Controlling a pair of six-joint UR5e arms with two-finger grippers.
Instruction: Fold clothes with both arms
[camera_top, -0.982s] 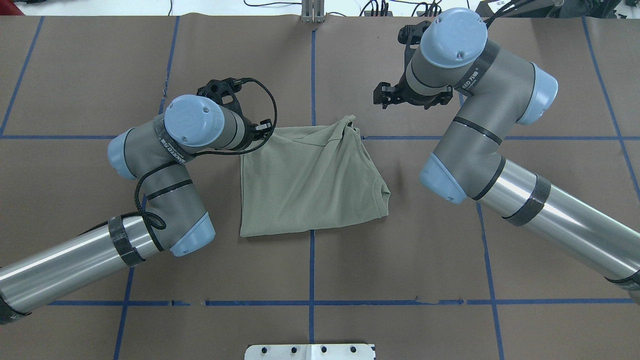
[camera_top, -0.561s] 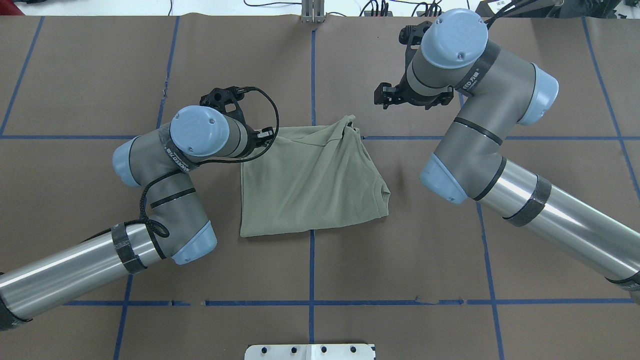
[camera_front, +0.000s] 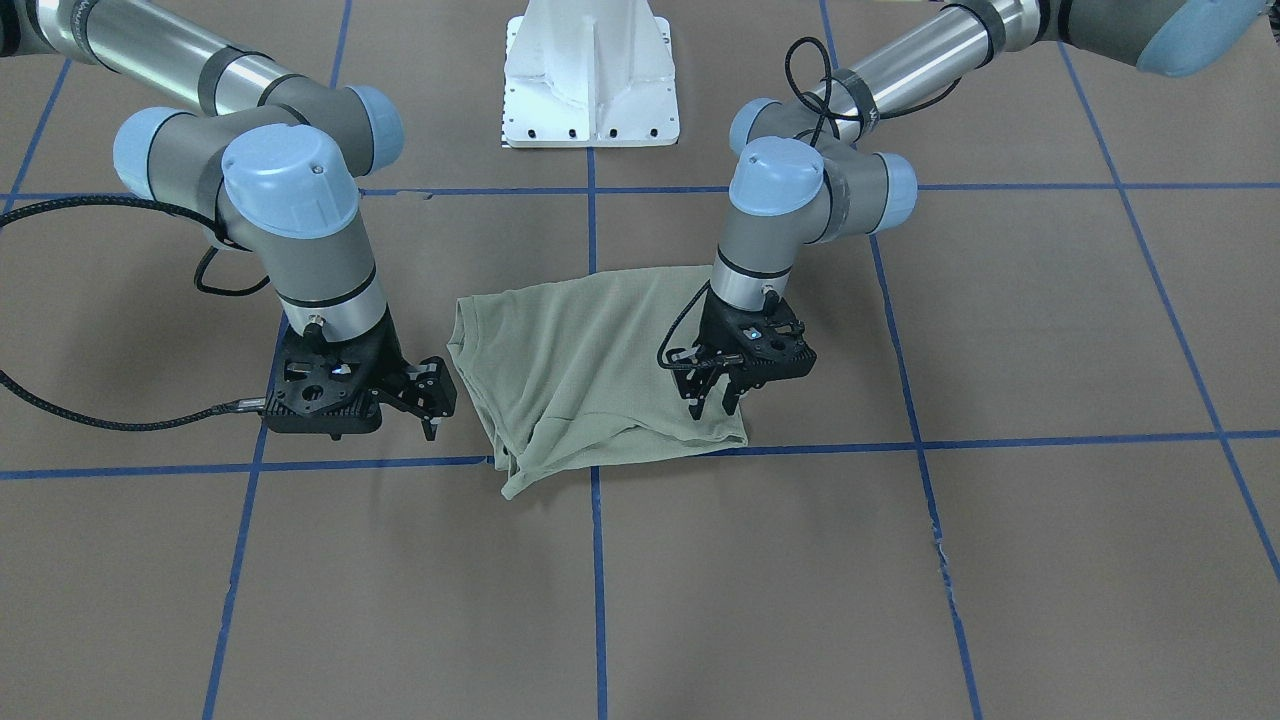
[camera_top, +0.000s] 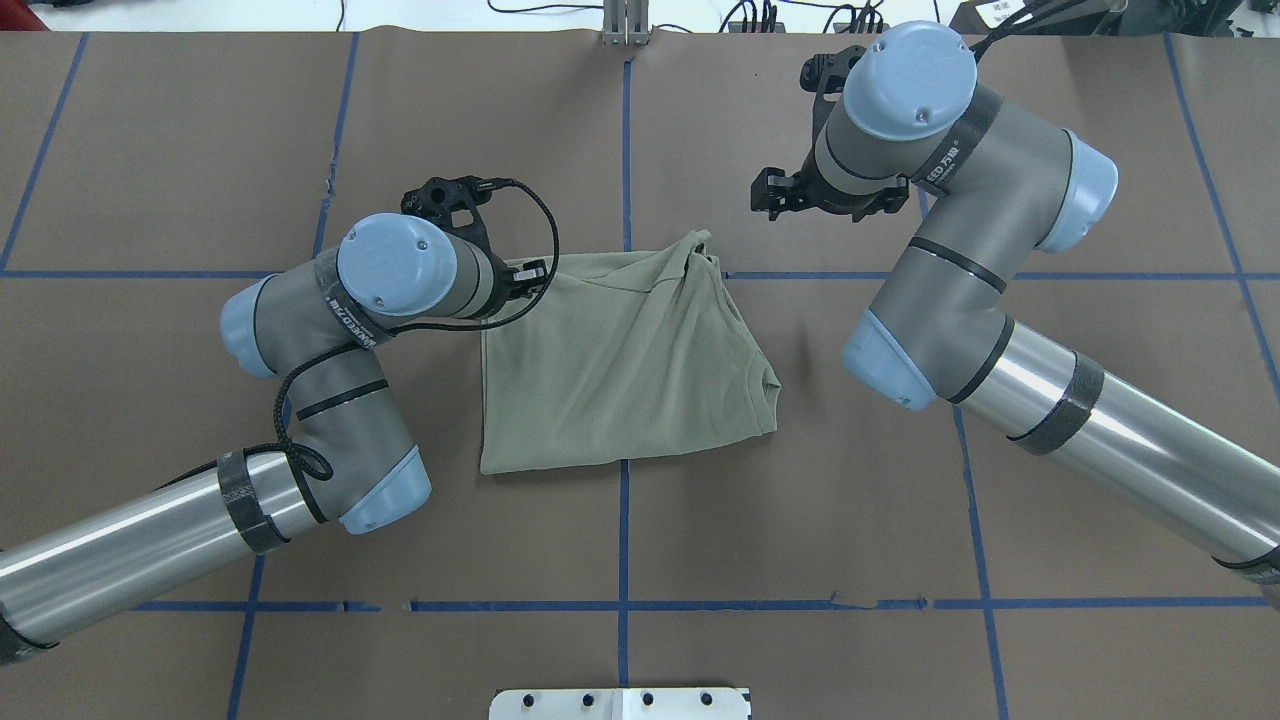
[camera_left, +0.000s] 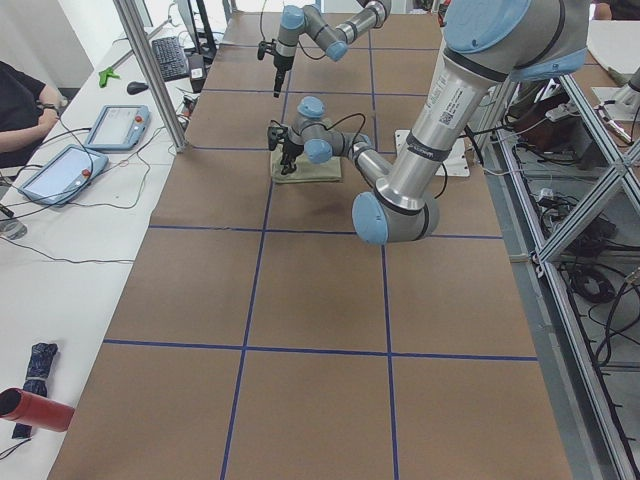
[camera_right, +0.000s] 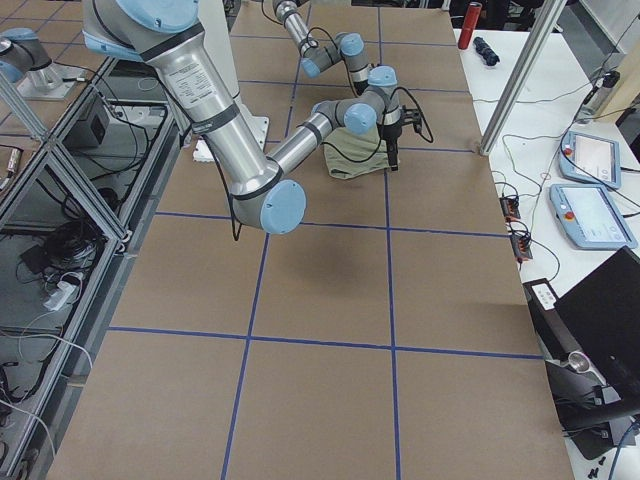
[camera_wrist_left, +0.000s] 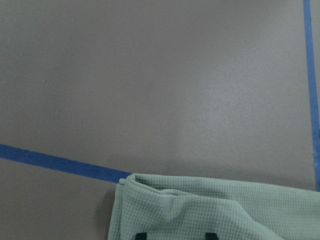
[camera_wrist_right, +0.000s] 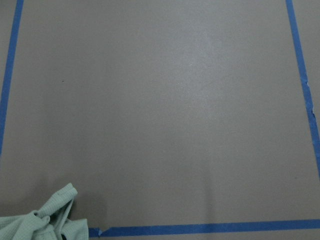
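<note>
The green shirt (camera_top: 620, 360) lies part-folded on the surface, straddling the centre tape line (camera_top: 626, 150), with a bunched lump of cloth (camera_top: 700, 252) at its far edge just to the robot's right of that line. The left pincer (camera_front: 714, 402) points down over the shirt's far corner on the robot's left of the line. Its fingertips (camera_wrist_left: 140, 235) are moderately apart in the wrist view, with cloth beneath them and nothing gripped. The right pincer (camera_front: 432, 398) hangs well to the right of the line, clear of the cloth and holding nothing. It stands fully open. The main risk, as I judge it, is a one-sided pull: if the left pincer closes and lifts while the right is off the cloth, the shirt would likely drag and skew across the line. The corner is rolled and layered, so a shallow bite may take only the top layer and peel the fold open. The lump could also snag or stay trapped inside the next fold.
</note>
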